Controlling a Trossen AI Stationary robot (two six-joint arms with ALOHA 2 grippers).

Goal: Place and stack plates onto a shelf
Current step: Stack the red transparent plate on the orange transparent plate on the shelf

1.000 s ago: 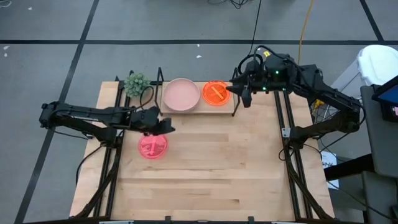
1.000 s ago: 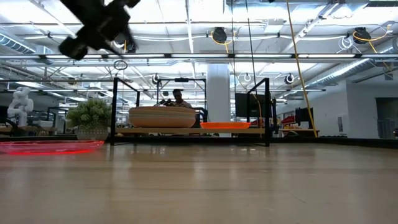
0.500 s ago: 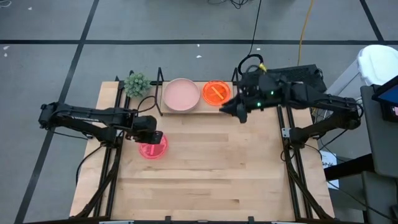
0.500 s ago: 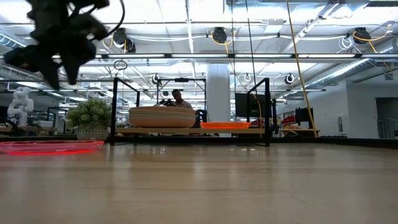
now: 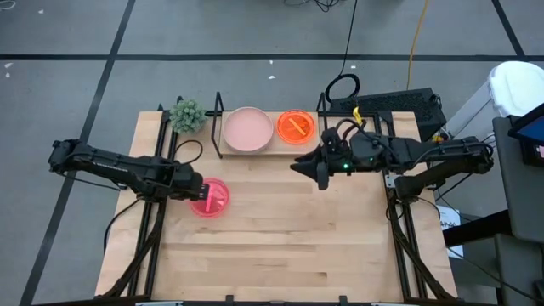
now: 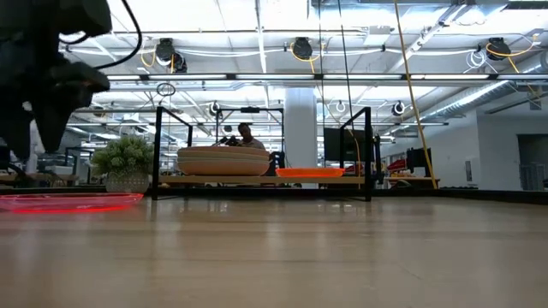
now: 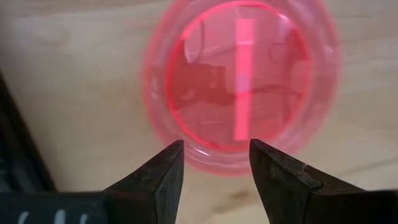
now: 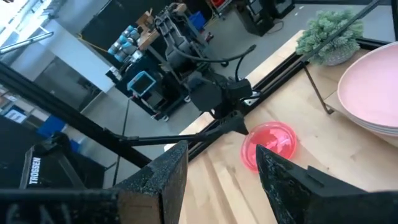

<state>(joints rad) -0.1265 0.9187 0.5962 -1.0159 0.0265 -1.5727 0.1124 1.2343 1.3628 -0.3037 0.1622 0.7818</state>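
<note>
Tabletop (image 5: pixel 280 246): pale wood | neon pink plate (image 7: pixel 239 84): flat, near rim just ahead of left gripper (image 7: pixel 214 163), fingers parted, empty | right gripper (image 5: pixel 306 165): well apart, parted, empty

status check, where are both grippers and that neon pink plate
Left gripper open, fingers straddling the neon pink plate's near rim, no grip yet. Right gripper open, empty, beside the shelf. Nothing blocking.
</note>
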